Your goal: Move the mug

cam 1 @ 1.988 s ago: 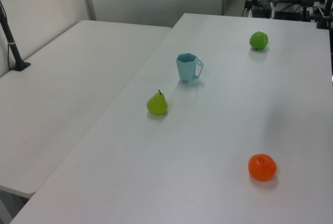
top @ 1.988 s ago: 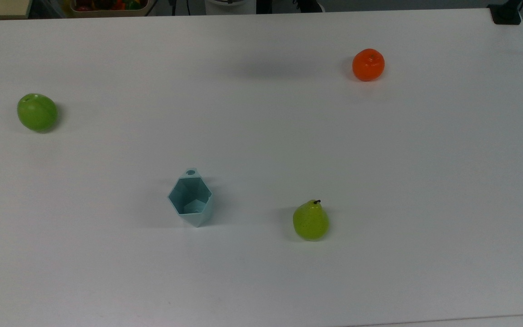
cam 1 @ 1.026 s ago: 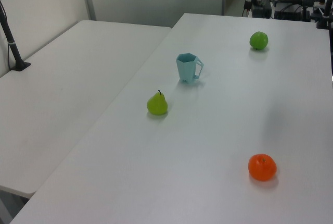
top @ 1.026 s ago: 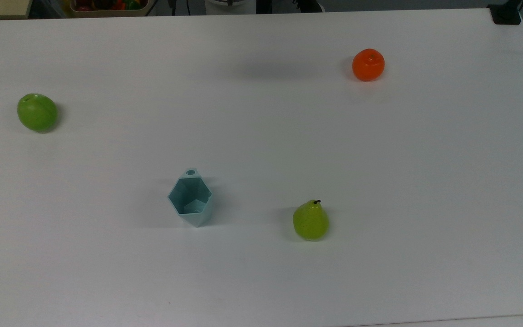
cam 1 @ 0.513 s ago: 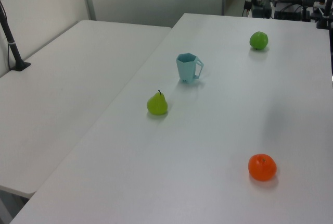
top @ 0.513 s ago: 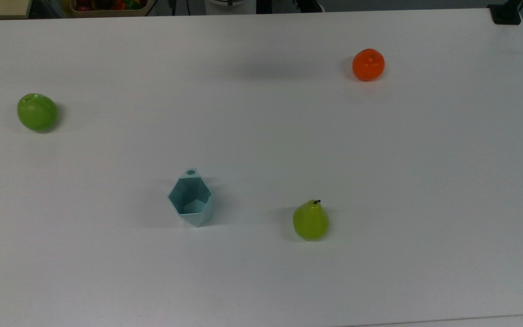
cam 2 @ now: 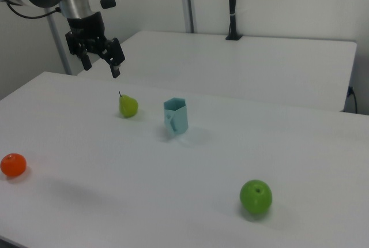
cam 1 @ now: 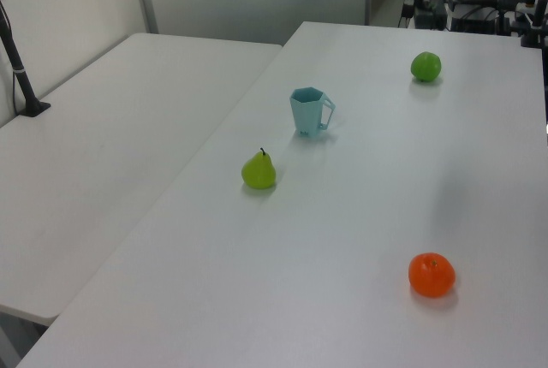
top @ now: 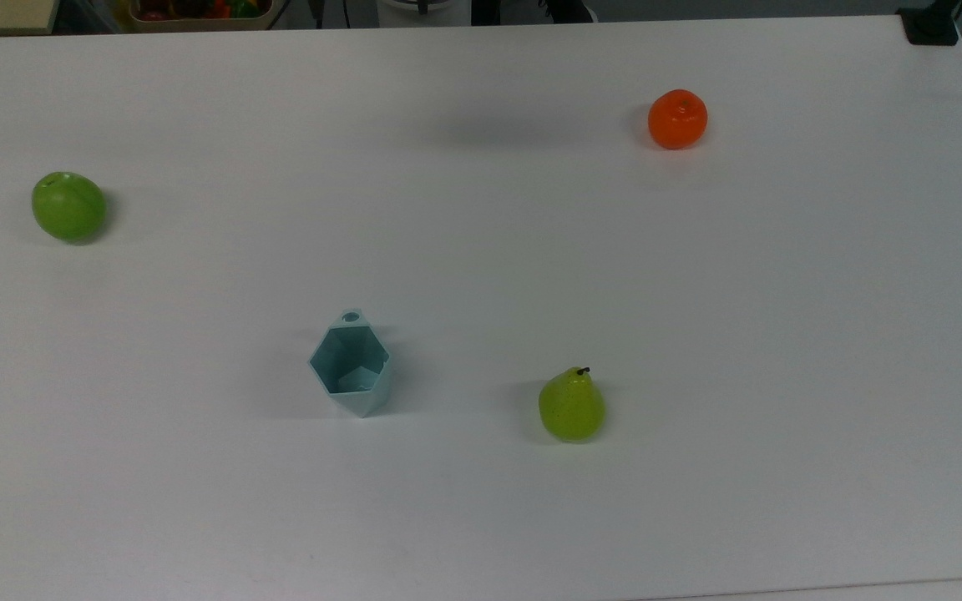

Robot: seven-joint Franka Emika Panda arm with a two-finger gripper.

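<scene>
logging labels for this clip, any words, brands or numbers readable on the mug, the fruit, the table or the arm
None: no readable text in any view.
The mug is plain pale blue.
The pear, green apple and orange carry no stickers.
The white table is unmarked.
The gripper, jaws open, shows no legible marking.
</scene>
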